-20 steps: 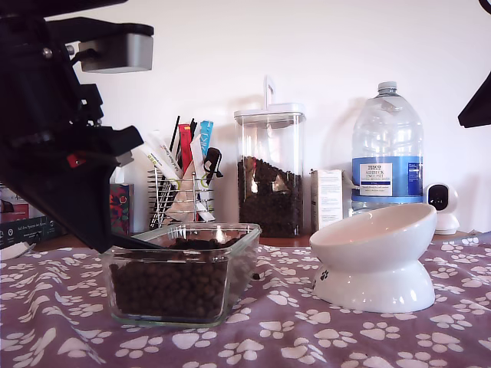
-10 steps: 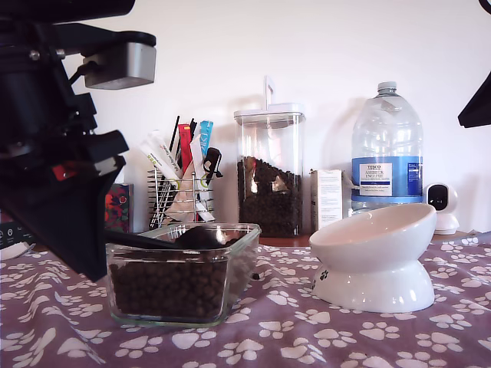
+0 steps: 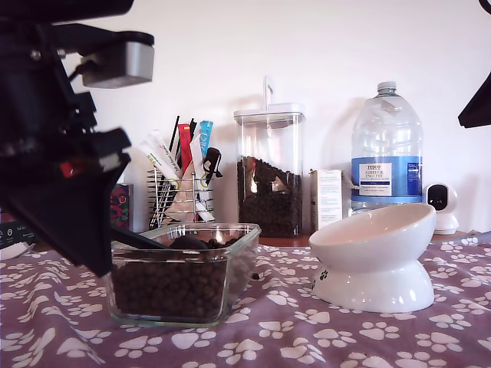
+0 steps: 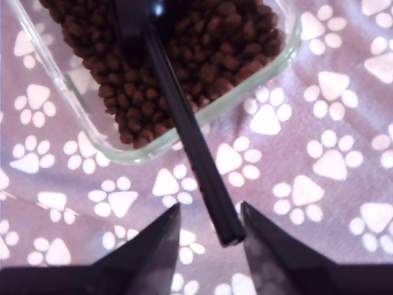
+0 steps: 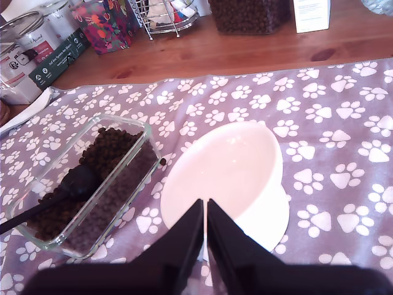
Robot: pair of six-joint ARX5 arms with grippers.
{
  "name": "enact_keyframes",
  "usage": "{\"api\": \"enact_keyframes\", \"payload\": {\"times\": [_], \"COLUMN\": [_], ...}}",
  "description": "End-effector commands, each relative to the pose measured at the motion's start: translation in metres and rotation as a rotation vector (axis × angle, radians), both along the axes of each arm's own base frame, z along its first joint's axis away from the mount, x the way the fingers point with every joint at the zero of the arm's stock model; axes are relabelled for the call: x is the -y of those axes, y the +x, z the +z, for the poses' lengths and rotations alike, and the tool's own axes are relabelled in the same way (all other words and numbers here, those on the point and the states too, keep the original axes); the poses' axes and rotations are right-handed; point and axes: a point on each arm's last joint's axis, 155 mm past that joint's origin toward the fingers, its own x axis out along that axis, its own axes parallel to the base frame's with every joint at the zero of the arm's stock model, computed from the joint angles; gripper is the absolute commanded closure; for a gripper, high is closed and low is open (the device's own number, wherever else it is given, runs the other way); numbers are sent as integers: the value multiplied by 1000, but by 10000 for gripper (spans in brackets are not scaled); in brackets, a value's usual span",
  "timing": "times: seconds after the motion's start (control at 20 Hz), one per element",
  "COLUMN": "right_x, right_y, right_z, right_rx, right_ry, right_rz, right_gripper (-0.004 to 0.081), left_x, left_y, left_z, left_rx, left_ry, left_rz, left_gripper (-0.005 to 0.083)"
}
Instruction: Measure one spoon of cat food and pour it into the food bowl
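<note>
Spoon (image 4: 184, 123) handle-end between my first gripper's (image 4: 209, 230) parted jaws, cup in cat food (image 4: 215, 49)

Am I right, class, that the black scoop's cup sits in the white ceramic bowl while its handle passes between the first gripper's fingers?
Not quite. The first wrist view shows the black scoop's cup in the glass dish of kibble, not the white ceramic bowl. Its handle does pass between my first gripper's fingers.

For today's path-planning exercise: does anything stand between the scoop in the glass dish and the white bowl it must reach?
Nothing visible does. The spoon sits in the cat food, and only bare cloth separates the glass dish from the food bowl.
</note>
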Motion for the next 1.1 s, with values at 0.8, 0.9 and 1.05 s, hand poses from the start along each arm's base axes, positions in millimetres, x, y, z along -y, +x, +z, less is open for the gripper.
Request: {"api": "enact_keyframes", "payload": {"times": [0.8, 0.9, 1.05], "right_x": [-1, -2, -2], "right_y": [-2, -2, -2], "right_z": [-11, -11, -11], "right_rx": [-24, -20, -21], "right_ry": [-3, -2, -2], "right_rz": [8, 8, 8], "right_gripper": [780, 780, 780], "left_x": [-26, -22, -19], "left_y": [-1, 0, 5], "left_z": [62, 51, 42], "left_rx": [152, 151, 222], "left_ry": [-693, -663, -528], "left_rz": [414, 388, 251], "left_gripper": [414, 415, 433]}}
